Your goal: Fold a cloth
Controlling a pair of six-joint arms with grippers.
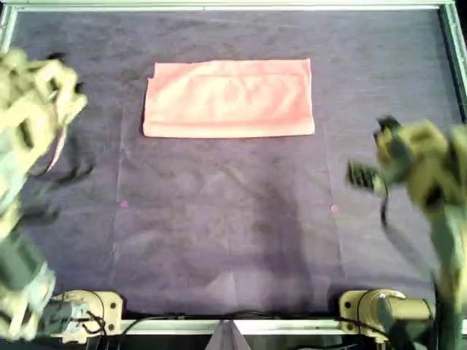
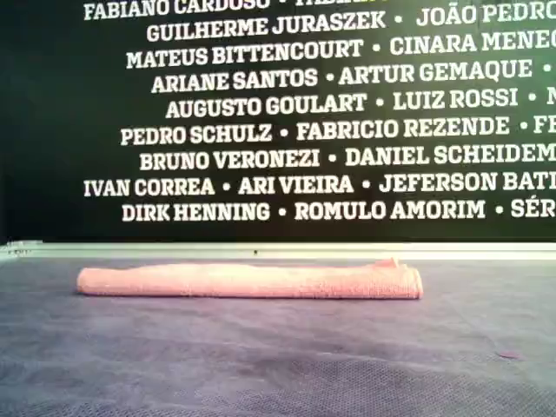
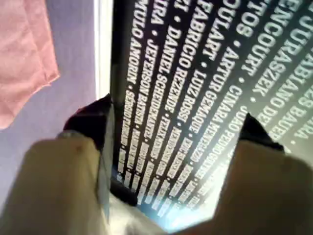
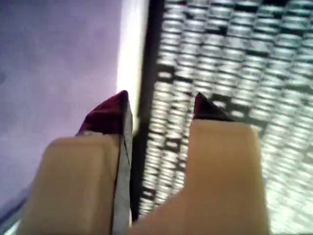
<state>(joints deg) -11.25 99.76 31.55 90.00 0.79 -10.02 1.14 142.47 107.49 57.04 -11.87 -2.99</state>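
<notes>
The cloth (image 1: 229,98) lies folded into a flat strip on the far middle of the purple mat (image 1: 226,233), both arms well clear of it. In the overhead view, the left gripper (image 3: 171,127) hangs at the left edge, jaws wide apart and empty; the right gripper (image 4: 159,105) at the right, jaws parted and empty. If another fold is wanted, I would pinch the two corners of one short end and carry them across evenly. Nothing stands between grippers and cloth
</notes>
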